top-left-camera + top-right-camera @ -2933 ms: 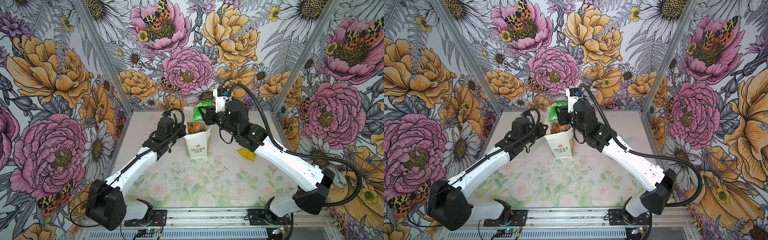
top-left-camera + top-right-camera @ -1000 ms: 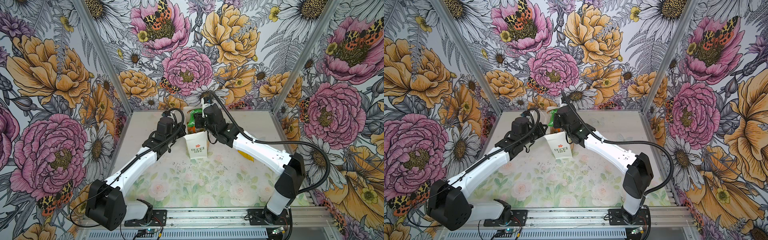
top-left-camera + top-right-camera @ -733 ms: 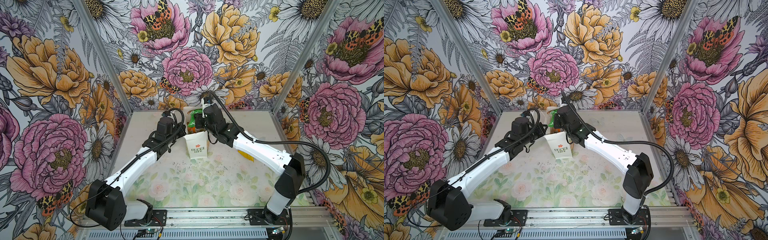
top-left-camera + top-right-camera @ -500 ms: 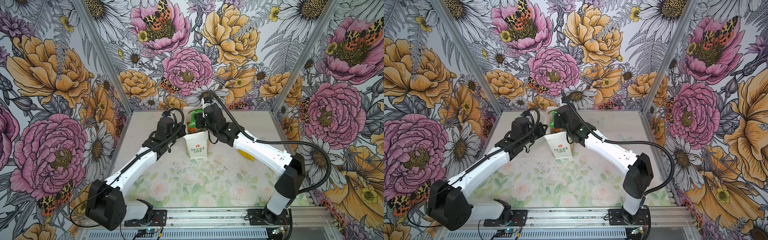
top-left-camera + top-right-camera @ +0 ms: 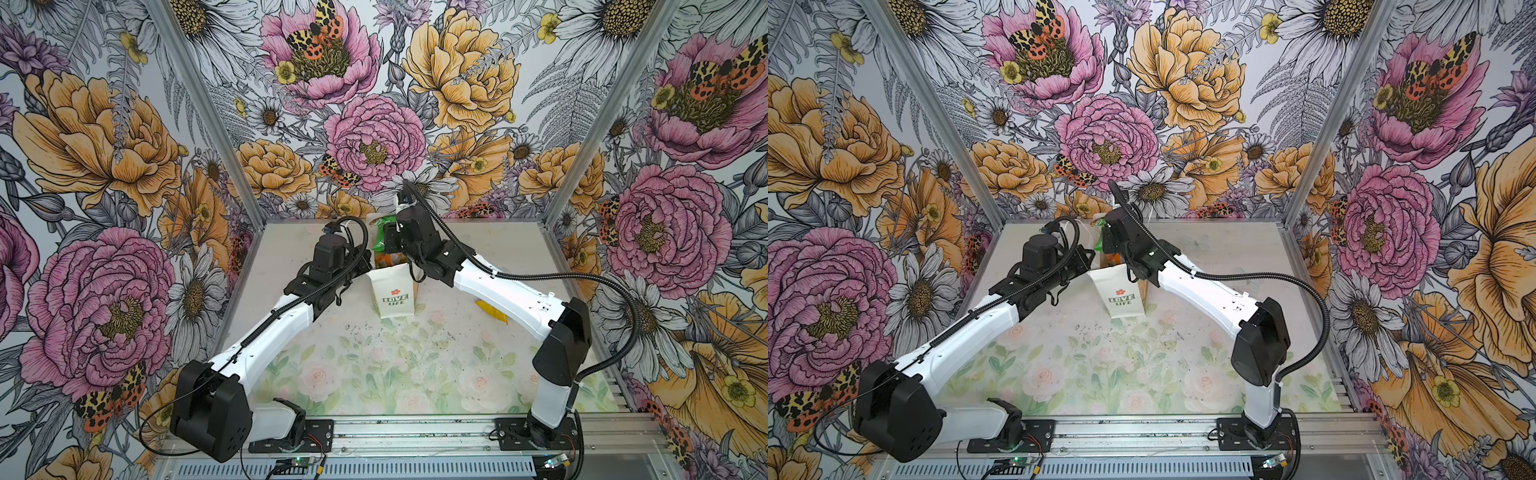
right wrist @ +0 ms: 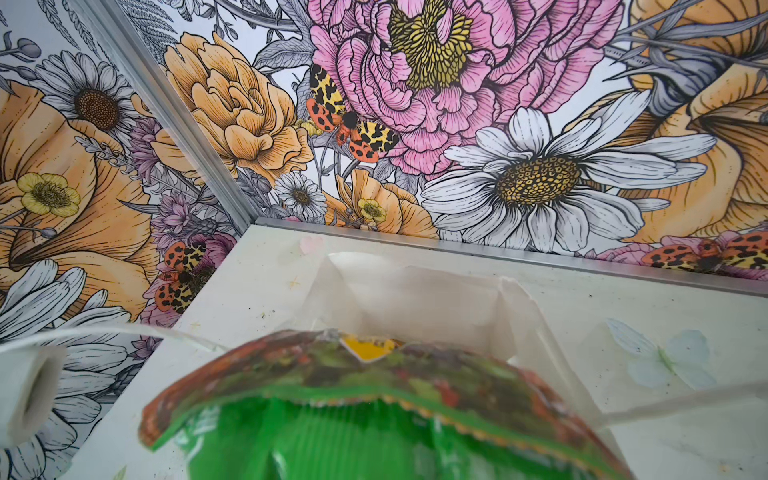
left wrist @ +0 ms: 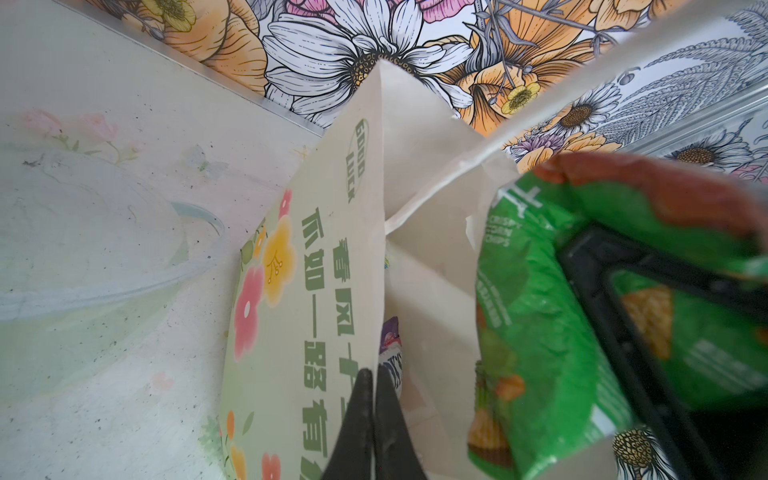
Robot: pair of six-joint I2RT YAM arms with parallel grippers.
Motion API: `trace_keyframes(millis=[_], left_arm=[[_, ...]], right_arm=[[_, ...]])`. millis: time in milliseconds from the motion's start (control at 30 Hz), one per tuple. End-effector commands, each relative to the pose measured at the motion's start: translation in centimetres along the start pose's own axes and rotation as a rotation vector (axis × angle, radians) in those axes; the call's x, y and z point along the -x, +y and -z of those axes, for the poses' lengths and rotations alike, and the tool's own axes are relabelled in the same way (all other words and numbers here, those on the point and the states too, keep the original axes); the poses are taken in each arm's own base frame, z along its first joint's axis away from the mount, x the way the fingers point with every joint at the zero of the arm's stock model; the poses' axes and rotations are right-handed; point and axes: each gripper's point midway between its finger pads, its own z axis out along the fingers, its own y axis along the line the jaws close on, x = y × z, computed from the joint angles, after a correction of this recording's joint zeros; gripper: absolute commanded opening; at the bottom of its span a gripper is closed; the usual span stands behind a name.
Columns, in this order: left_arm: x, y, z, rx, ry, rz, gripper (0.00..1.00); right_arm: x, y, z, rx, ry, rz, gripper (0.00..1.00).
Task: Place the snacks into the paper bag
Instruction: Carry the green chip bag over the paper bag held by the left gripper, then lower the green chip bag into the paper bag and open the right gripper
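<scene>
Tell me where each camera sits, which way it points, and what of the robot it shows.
Both top views: high in front, looking down toward the back wall; left arm and right arm meet at the paper bag.
Left wrist: on its arm, looks along the left end effector, shut on the bag's wall.
Right wrist: on its arm, looks over the green packet into the bag's mouth; no arm shows.
Shared: both wrist views show bag and packet.
</scene>
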Motion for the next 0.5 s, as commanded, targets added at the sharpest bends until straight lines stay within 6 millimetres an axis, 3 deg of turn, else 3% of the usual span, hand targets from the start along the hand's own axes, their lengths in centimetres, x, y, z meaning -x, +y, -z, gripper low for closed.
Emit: trace_keyframes(millis=[0,467], left_arm=[[1.8,-1.4,1.3,-0.051,-0.059,-0.016,0.00],[1.7,-1.3,1.2,-0.046,-0.059,-0.016,0.00]], right_arm=[[1.5,0.1,-0.2,-0.023,-0.041,0.017,0.40],[0.6,-0.7,-2.8,-0.059,-0.022,0.039,0.42]])
